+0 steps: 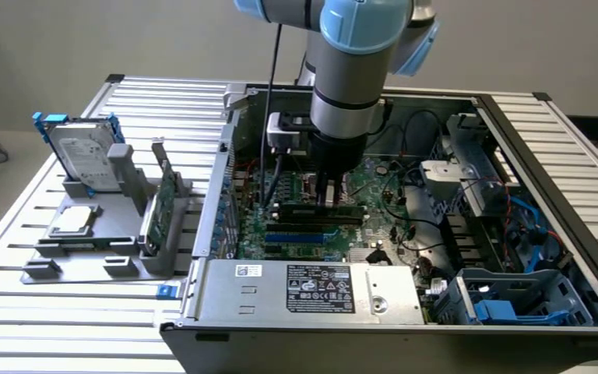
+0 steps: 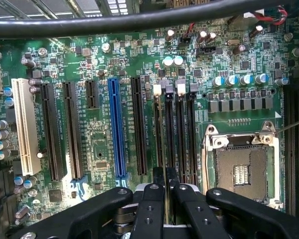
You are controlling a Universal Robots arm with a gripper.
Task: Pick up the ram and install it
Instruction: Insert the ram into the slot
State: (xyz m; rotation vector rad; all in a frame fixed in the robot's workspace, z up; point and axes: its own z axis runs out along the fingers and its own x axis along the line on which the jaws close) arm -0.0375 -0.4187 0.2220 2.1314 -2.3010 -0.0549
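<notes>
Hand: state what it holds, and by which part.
The hand is shut on the ram, pinching its upper long edge about midway, over the memory slots.

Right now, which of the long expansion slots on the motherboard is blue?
The blue slot in the middle of the row; the slot at the end is white, and the others, such as its neighbour, are black.

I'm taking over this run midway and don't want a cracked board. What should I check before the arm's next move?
1. Pincer shut on the ram: ok.
2. Ram lined up along the memory slots, not across them: ok.
3. Ram pressed fully home: cannot tell.
4. White slot clips open or latched: cannot tell.
5. Black cable out from under the pincer: ok; it hangs beside the arm.
</notes>
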